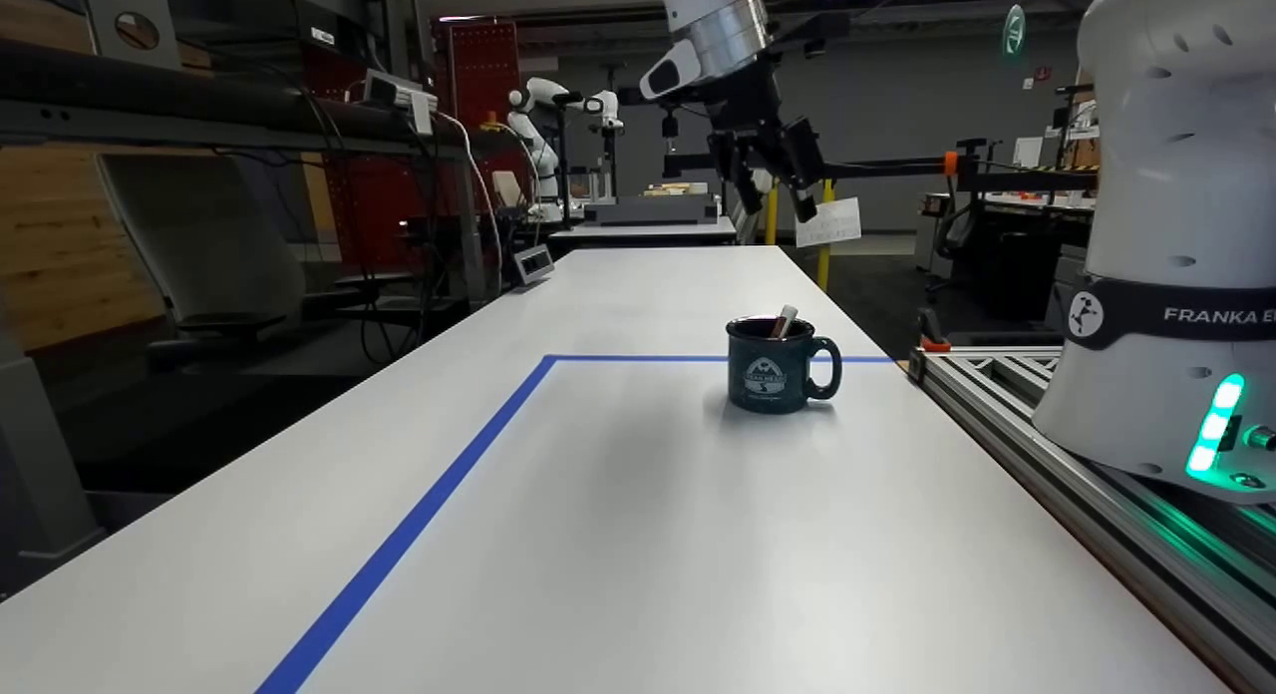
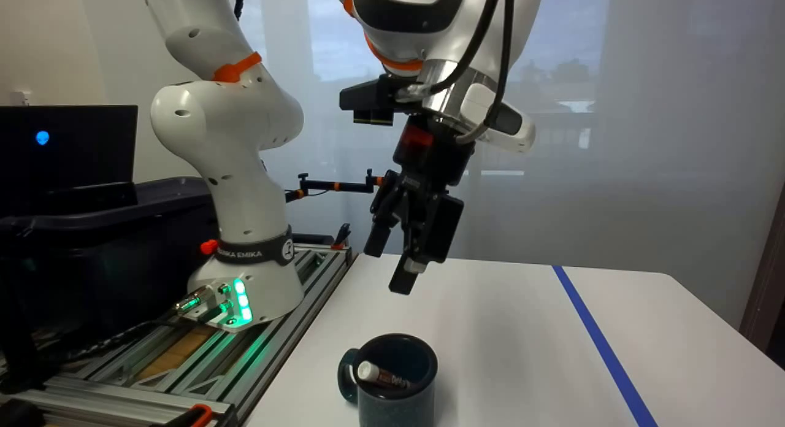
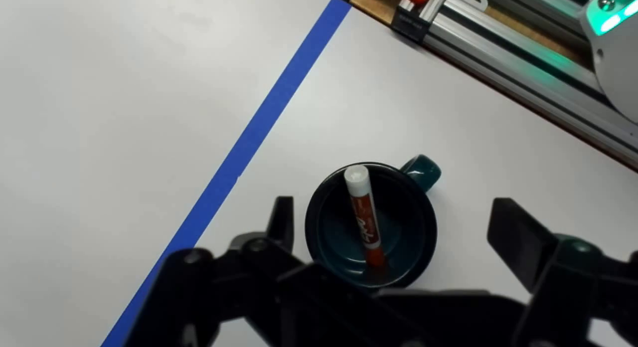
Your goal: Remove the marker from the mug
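Pinching the pale end of the marker [image 3: 365, 215] should work best: descend centred, clear of the rim, then lift along its slant. It leans inside the mug [image 1: 766, 377], below the end effector [image 1: 778, 205], whose spread fingers hold nothing. The end effector tilts, fingertips angled down toward the arm's base [image 2: 264, 295].

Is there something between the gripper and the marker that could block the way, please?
Nothing visible stands between the gripper and the white upper end of the marker. Lower down, the wall of the mug surrounds the marker, so it could perhaps hinder a deeper grasp.
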